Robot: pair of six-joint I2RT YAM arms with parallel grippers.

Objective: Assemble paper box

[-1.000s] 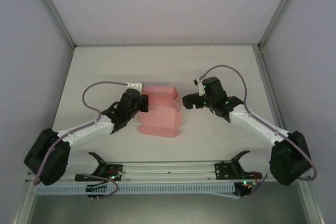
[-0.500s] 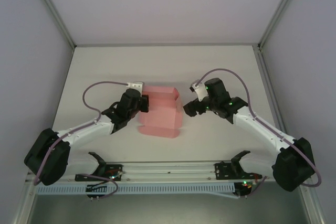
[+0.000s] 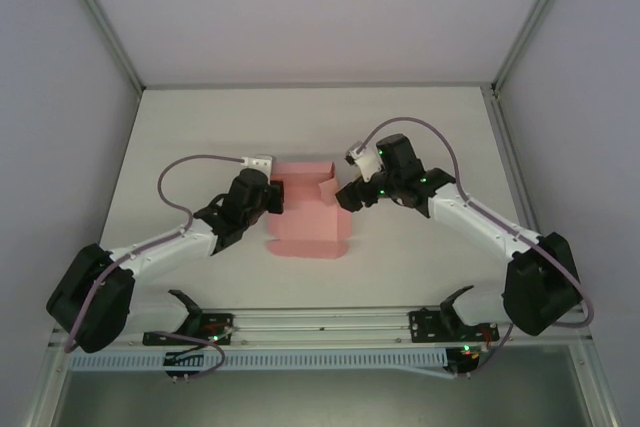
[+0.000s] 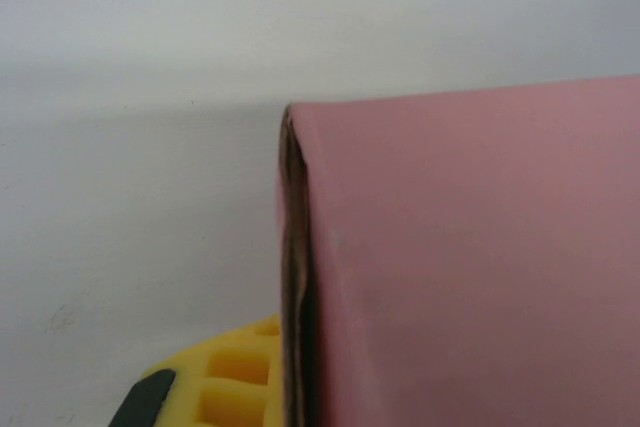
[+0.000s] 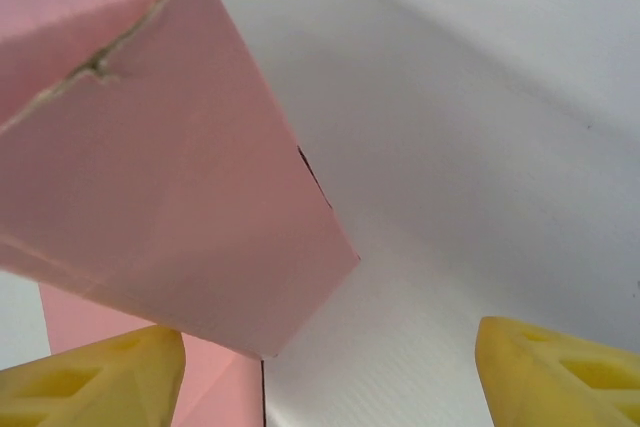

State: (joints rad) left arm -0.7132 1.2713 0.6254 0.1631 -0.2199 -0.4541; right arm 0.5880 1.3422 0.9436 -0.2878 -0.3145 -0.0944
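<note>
Rails (image 3: 320, 325) of bare aluminium run across the near edge of the white table (image 3: 420, 117); the two arm bases sit at either end of them, and both arms reach inward toward the middle.

On the left, the left gripper (image 3: 270, 197) meets the left side of the pink paper box (image 3: 305, 219); its jaws are closed thin on the card of that side. In the left wrist view a yellow finger pad (image 4: 235, 387) lies right against the cut edge of the pink wall (image 4: 470, 267); the wall stands upright there and covers the right of the frame, so the other finger is hidden behind it.

On the right, the right gripper (image 3: 345, 197) sits at the box's far right corner; its jaws stand wide apart with nothing clamped. In the right wrist view its yellow pads (image 5: 95, 377) are at the two bottom corners with bare table between them; a raised pink flap (image 5: 150, 197) slants down from the upper left, its lower corner hanging just beside the left pad and well apart from the right one.

The box rests mid-table between the two grippers, partly folded, its broad panel flat toward the near side and a darker band along its far side; purple cables (image 3: 190, 162) loop above each wrist; beyond them the table runs bare to the grey back wall (image 3: 320, 7).
</note>
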